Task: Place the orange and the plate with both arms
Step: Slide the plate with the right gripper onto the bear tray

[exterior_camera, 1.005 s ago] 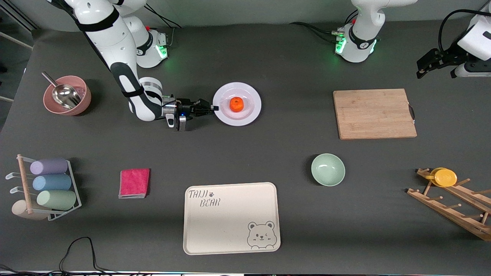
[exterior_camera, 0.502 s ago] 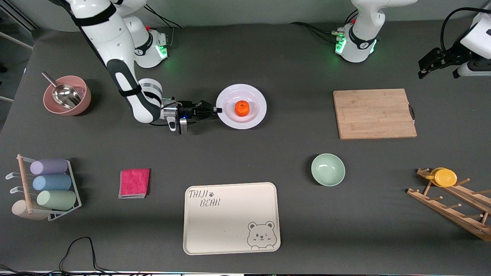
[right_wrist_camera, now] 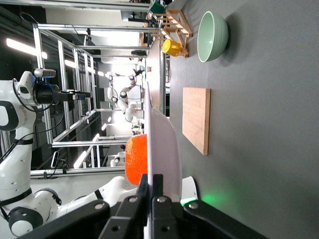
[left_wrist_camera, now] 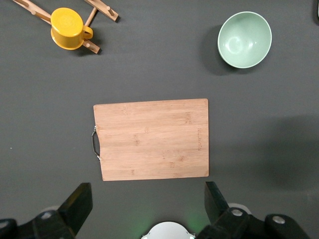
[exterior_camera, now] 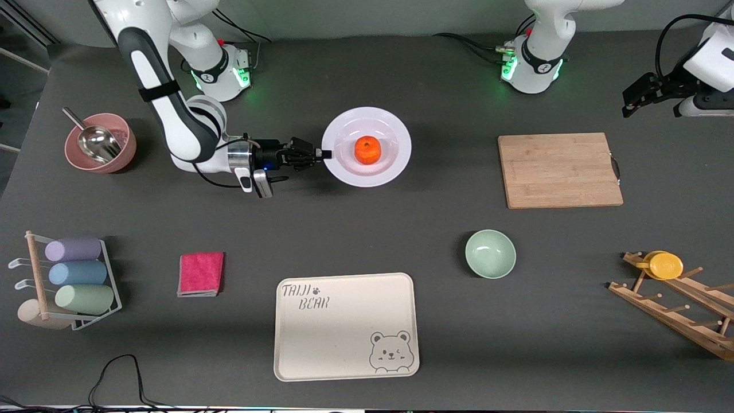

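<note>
The white plate (exterior_camera: 395,129) hangs level above the table between the two bases, with the orange (exterior_camera: 367,149) resting in its centre. My right gripper (exterior_camera: 325,154) is shut on the plate's rim at the right arm's end. In the right wrist view the fingers (right_wrist_camera: 157,183) pinch the plate (right_wrist_camera: 164,129) edge, and the orange (right_wrist_camera: 135,159) shows past it. My left gripper (exterior_camera: 629,102) waits open and empty in the air off the left arm's end of the table. In its own view the left gripper (left_wrist_camera: 147,194) looks down on the cutting board.
A wooden cutting board (exterior_camera: 559,170) lies toward the left arm's end, with a mint-green bowl (exterior_camera: 490,253) nearer the camera. The bear tray (exterior_camera: 346,326) sits near the front edge. A pink bowl with a scoop (exterior_camera: 100,143), a pink cloth (exterior_camera: 200,273), a cup rack (exterior_camera: 71,281) and a yellow cup (exterior_camera: 665,265) stand around.
My right gripper has lifted the plate with the orange off the table and carried it slightly toward the left arm's end. The left arm has barely moved.
</note>
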